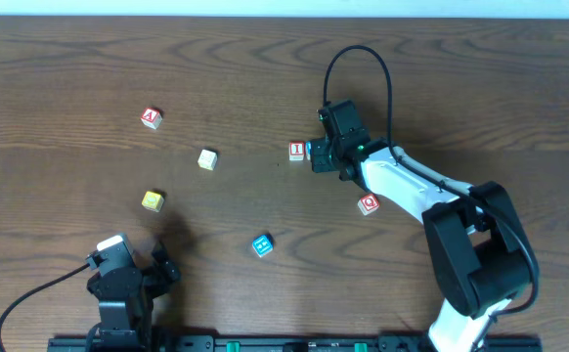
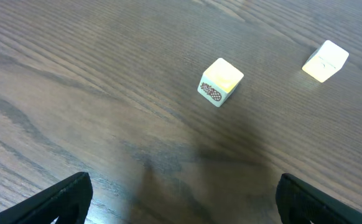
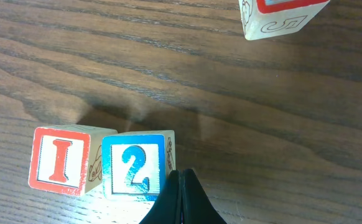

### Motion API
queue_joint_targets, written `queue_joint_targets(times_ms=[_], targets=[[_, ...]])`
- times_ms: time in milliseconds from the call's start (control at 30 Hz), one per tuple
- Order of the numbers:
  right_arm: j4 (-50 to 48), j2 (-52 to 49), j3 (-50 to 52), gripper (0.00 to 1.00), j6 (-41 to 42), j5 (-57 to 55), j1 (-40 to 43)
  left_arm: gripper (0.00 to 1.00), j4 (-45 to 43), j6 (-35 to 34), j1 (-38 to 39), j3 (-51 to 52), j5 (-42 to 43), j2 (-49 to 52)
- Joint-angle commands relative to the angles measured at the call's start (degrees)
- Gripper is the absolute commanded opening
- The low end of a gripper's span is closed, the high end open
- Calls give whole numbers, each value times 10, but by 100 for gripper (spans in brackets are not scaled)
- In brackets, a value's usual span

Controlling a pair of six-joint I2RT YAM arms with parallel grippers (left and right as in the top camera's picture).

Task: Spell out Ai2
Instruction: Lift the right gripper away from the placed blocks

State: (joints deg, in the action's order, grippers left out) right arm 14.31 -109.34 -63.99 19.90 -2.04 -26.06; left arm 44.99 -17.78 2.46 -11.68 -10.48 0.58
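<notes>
The red "A" block [image 1: 151,117] lies at the far left. The red "I" block [image 1: 296,151] and the blue "2" block [image 1: 310,150] sit side by side mid-table; in the right wrist view the "I" [image 3: 60,160] is left of the "2" [image 3: 134,165], touching it. My right gripper [image 1: 322,156] is shut and empty, its tip [image 3: 181,186] against the lower right edge of the "2" block. My left gripper [image 1: 143,269] is open and empty near the front edge, its fingers wide apart [image 2: 184,205].
A cream block [image 1: 207,158] [image 2: 325,61] and a yellow block [image 1: 153,200] [image 2: 221,82] lie ahead of the left gripper. A blue block [image 1: 262,244] sits at front centre. A red-edged block [image 1: 368,203] [image 3: 280,15] lies right of the "2".
</notes>
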Motion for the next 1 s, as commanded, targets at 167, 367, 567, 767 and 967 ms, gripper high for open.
queue_joint_targets(times_ms=[167,367,567,767,967], targets=[[-13,-4,-1,2,-7,-26,2,95,12,-2,-2,15,0,-3],[-18,-4,-1,1,-7,-6,1,95,12,-2,-2,15,0,-3],[-18,-4,-1,2,-7,4,1,95,12,-2,-2,15,0,-3],[-19,-4,-1,2,-7,6,1,95,12,-2,-2,15,0,-3],[-24,-4,-1,2,-7,6,1,95,12,-2,-2,15,0,-3]])
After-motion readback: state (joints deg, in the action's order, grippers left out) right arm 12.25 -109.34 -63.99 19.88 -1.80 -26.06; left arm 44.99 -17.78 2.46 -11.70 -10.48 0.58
